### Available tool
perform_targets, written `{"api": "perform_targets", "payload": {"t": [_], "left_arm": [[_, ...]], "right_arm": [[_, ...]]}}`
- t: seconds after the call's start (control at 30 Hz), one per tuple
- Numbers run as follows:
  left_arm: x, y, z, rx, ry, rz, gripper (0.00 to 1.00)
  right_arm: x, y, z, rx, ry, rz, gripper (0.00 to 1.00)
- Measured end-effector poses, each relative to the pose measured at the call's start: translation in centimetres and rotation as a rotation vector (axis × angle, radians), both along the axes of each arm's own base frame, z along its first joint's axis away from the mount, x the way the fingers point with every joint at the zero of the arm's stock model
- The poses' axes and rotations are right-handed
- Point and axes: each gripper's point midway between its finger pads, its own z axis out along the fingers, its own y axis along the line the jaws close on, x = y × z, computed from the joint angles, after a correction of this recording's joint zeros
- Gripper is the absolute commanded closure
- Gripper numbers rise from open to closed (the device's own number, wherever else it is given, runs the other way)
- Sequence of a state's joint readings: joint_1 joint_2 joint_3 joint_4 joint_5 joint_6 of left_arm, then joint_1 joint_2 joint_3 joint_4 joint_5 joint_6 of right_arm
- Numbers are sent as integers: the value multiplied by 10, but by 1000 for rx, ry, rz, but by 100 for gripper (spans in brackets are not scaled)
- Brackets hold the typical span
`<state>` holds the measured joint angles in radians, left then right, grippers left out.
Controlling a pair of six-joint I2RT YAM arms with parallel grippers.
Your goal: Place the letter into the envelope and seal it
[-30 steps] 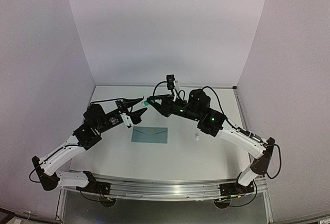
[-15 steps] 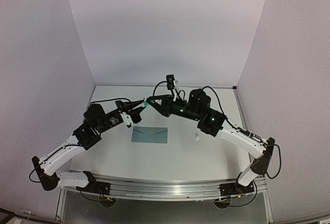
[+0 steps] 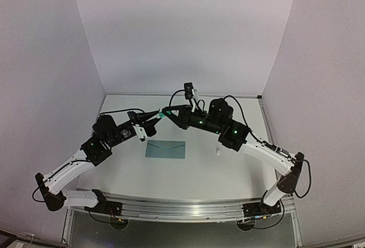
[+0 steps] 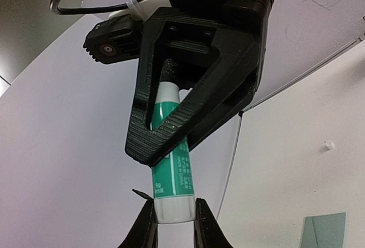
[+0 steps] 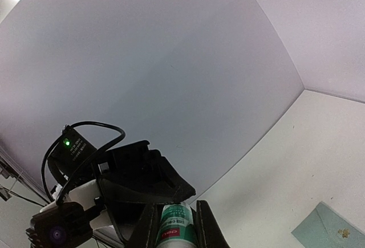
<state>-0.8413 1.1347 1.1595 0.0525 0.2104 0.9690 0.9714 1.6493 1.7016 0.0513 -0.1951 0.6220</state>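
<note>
Lying flat mid-table, nearer the bases than both grippers, the envelope (image 3: 166, 149) has bare table (image 3: 228, 174) on every side, with the walls well apart. A white scrap (image 3: 217, 153) sits apart to its right. Above and beyond the envelope, the left gripper (image 4: 171, 216) clamps one end of the glue stick (image 4: 170, 171). The right gripper (image 5: 174, 224) grips its body.

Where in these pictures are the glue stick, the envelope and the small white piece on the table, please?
glue stick (image 4: 171, 182): left wrist view, on its green label.
envelope (image 3: 166, 149): top external view, middle of its teal face.
small white piece (image 3: 217, 153): top external view, on its centre.
</note>
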Motion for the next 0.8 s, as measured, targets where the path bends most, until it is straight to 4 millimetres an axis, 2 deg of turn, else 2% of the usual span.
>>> {"api": "perform_targets", "payload": {"t": [0.17,0.4,0.8], "left_arm": [[0,0,0,0,0,0,100],[-2,0,0,-5,42,-12,100],[-30,-3,0,-44,580,-169,100]], "right_arm": [[0,0,0,0,0,0,100],[-1,0,0,-5,-10,7,100],[-27,0,5,-58,-240,127,100]]}}
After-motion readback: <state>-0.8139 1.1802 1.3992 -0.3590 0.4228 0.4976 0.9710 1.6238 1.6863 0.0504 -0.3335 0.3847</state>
